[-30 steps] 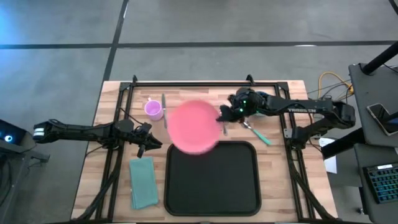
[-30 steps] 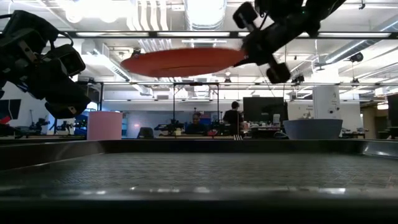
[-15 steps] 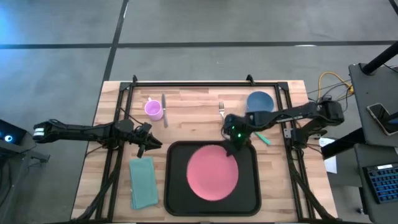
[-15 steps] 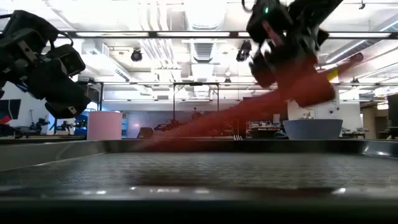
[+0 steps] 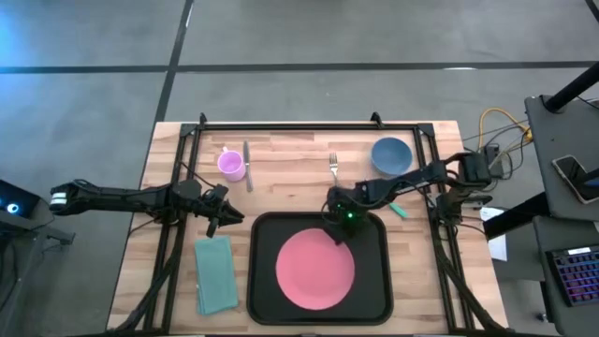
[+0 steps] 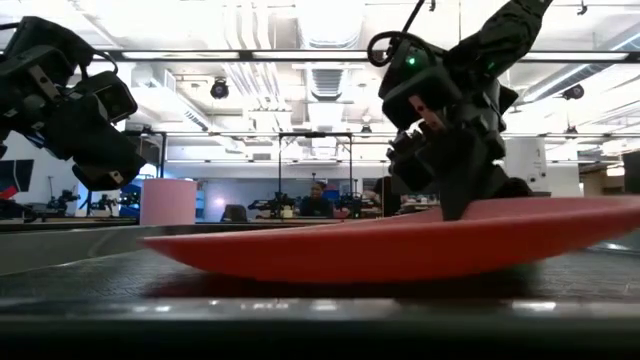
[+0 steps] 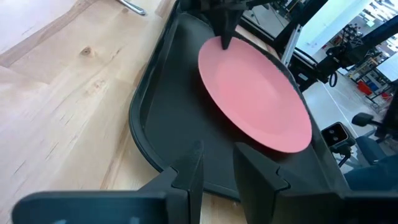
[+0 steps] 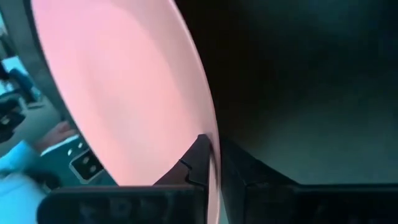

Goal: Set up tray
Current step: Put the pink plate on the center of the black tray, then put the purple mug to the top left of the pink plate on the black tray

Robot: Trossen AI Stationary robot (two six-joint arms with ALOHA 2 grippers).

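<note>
We see the large black rectangular tray [image 5: 318,314] with its low rim at the near middle of the wooden table [image 5: 290,154], the round pink plate [image 5: 314,271] lying in it. The right gripper [image 5: 339,229] is pinched shut on the plate's far rim. The left gripper [image 5: 227,217] hovers beside the tray's left edge, fingers slightly apart, holding nothing.

A light wooden table [image 5: 299,157] with a black frame carries the setting: a large black tray [image 5: 319,269] lies on its near middle, directly under the right gripper's fingers [image 5: 339,226]. A folded teal napkin [image 5: 215,273] lies just beside the tray, below the left gripper's fingers [image 5: 227,219]. Beyond those left fingertips stand a small pink cup [image 5: 231,165] and a knife [image 5: 247,165], while a fork [image 5: 333,167] and a blue bowl [image 5: 390,155] lie beyond the right fingers.
</note>
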